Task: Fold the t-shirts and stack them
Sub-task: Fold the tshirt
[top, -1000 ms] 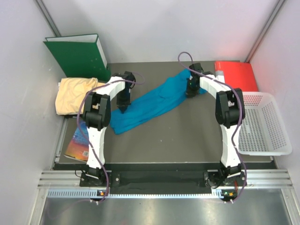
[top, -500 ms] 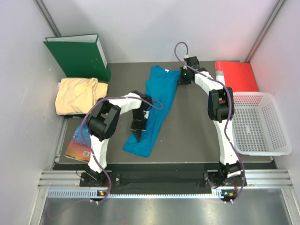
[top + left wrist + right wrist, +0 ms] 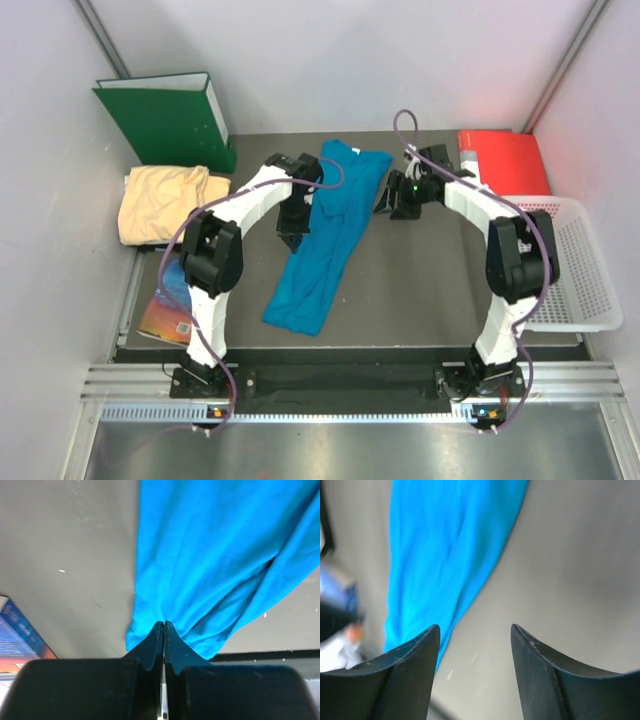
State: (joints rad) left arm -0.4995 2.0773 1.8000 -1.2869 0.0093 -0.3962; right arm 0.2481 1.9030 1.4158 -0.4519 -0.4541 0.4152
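Note:
The teal-blue t-shirt (image 3: 325, 235) lies in a long band on the grey table, running from the far middle down toward the near edge. In the left wrist view the teal-blue t-shirt (image 3: 210, 555) lies beyond the fingertips. My left gripper (image 3: 292, 232) (image 3: 164, 624) hovers at its left edge, jaws shut, and no cloth shows between them. Open and empty, my right gripper (image 3: 392, 208) (image 3: 475, 626) is over bare table just right of the shirt's far end (image 3: 445, 545). The pale yellow t-shirt (image 3: 165, 200) lies crumpled at the left.
A green binder (image 3: 170, 120) stands at the far left. A red folder (image 3: 505, 160) lies at the far right, with a white basket (image 3: 555, 265) nearer on that side. A colourful booklet (image 3: 165, 305) lies at the left near edge.
The teal shirt swung from a diagonal stretch to a lengthwise band. My right gripper opened, let go of its far end and drew back. The left gripper rose from the near end.

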